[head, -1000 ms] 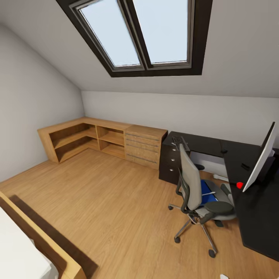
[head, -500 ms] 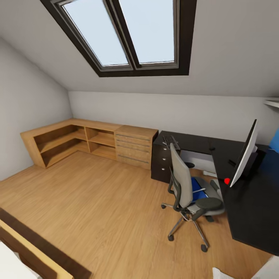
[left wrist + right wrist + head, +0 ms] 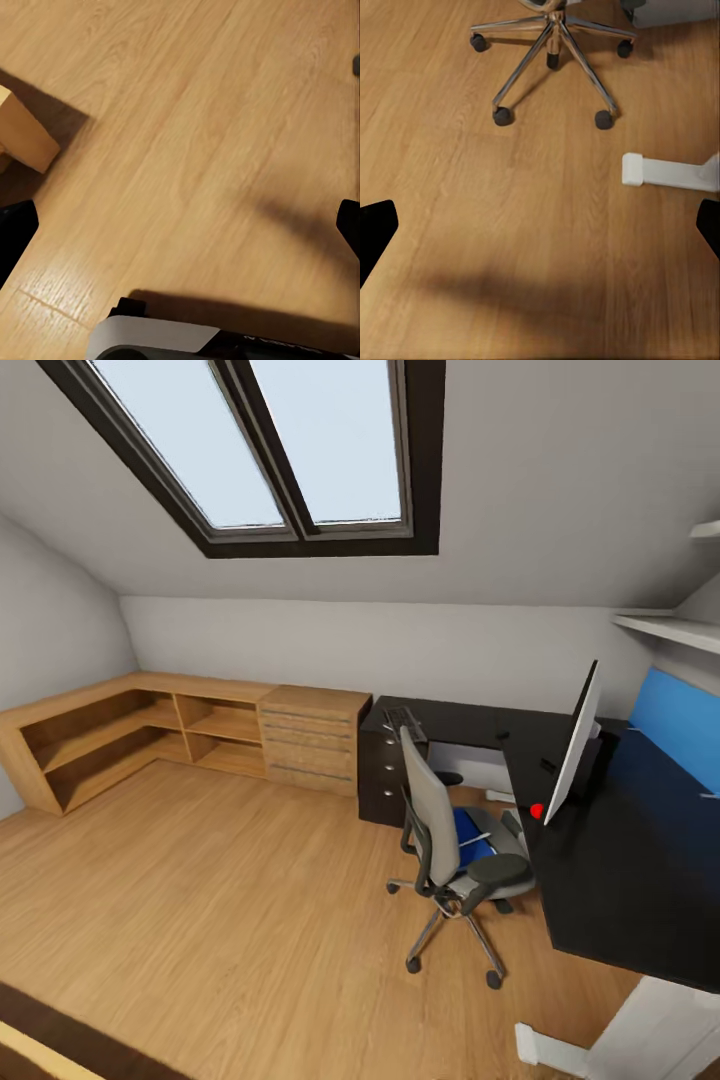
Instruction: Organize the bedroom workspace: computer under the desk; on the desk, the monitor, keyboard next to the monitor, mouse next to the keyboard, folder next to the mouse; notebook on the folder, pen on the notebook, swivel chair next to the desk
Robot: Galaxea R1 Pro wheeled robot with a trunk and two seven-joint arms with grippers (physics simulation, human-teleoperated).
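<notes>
A sloped white ceiling holds a dark-framed skylight [image 3: 270, 450] with two panes showing pale sky. Below it runs a low white wall [image 3: 400, 650]. Light-wood open shelving [image 3: 130, 735] wraps the corner, ending in a matching drawer chest [image 3: 312, 738]. The floor [image 3: 220, 900] is warm wood planking. White wall shelves [image 3: 670, 625] sit high at the right above what seems a blue panel [image 3: 680, 725].
</notes>
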